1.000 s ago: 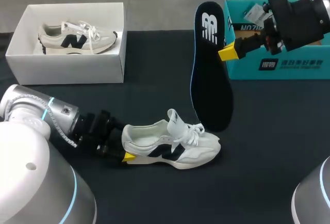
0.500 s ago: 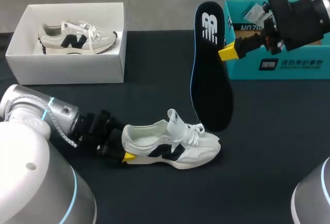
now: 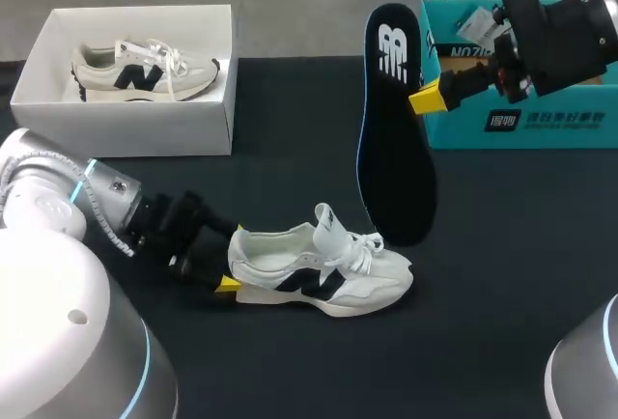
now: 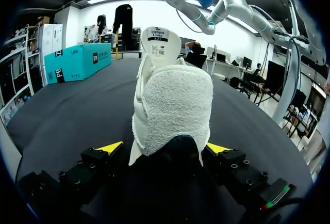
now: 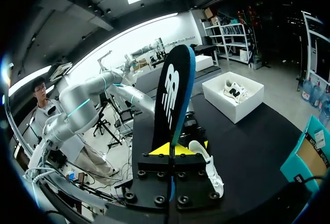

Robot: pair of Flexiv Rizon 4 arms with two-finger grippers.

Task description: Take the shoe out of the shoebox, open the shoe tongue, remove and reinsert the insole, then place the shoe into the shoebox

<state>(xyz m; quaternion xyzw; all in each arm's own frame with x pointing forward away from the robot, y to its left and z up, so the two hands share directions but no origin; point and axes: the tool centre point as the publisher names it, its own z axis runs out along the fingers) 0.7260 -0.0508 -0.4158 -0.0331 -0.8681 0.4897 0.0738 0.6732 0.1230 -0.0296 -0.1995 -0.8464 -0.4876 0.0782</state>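
Observation:
A white sneaker with a dark logo [image 3: 323,279] lies on the black table, toe to the right and tongue raised. My left gripper [image 3: 232,257] is at its heel, open, with one yellow tip on each side. In the left wrist view the towelling heel [image 4: 172,110] fills the space between the fingers of the left gripper [image 4: 165,149]. My right gripper [image 3: 430,98] is shut on the edge of the dark insole [image 3: 394,139], which hangs upright above the sneaker's toe. The right wrist view shows the insole [image 5: 172,95] standing up from the shut right gripper [image 5: 170,150], with the sneaker [image 5: 209,167] below.
An open white shoebox [image 3: 126,129] at the back left holds a second matching sneaker [image 3: 145,71]. A teal carton [image 3: 521,120] stands at the back right, behind my right arm.
My left gripper has drawn back a little to the left and its fingers have spread wider about the heel. The right arm and the insole have not moved.

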